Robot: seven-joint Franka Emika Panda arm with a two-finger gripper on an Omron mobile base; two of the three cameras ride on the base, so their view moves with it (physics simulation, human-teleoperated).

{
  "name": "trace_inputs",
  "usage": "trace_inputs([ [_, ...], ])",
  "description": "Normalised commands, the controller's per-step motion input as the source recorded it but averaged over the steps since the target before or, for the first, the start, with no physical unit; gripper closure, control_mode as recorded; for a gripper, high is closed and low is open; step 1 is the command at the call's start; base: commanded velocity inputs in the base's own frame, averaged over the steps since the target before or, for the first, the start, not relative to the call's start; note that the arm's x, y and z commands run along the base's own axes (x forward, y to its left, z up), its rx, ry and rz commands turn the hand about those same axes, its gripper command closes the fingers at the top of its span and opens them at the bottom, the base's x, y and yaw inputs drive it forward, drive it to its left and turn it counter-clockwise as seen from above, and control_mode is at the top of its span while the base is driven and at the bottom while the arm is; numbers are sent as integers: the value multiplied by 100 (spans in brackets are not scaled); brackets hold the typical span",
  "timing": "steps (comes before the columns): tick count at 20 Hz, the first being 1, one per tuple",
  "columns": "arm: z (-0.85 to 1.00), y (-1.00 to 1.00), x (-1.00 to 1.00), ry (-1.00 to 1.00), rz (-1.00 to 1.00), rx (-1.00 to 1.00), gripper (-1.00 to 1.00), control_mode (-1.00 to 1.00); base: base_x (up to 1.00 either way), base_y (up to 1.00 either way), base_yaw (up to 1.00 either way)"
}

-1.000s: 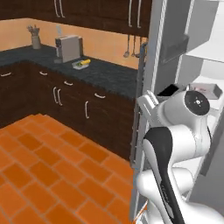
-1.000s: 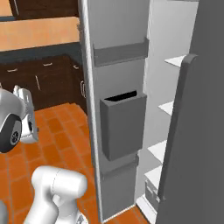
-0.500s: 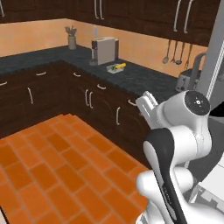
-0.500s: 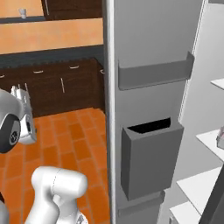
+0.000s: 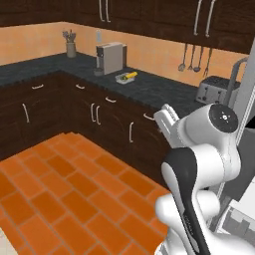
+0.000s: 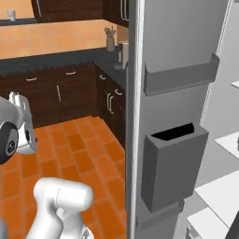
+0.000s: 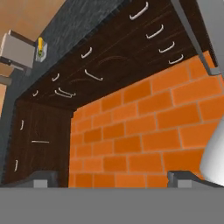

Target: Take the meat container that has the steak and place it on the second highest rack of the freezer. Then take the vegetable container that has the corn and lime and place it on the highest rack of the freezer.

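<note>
Standing open, silver-grey freezer [image 6: 182,46], grey door bins [image 6: 172,168], white shelves [image 6: 219,186]

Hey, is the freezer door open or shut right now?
Open. In the right base view the freezer door is swung out, showing its inner face with grey door bins, and white shelves of the interior are exposed beside it.

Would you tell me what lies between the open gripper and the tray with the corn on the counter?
In the hand view, orange tile floor and dark cabinet fronts separate the gripper from the corn.

Orange brick-pattern floor [image 5: 74,184], dark cabinets [image 5: 60,107]
</note>
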Motion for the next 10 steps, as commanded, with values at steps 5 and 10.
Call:
trace_inputs([
  [5, 0, 0, 0, 0, 0, 0, -100, 100, 88, 100, -16],
  [10, 0, 0, 0, 0, 0, 0, -100, 100, 89, 57, -1],
])
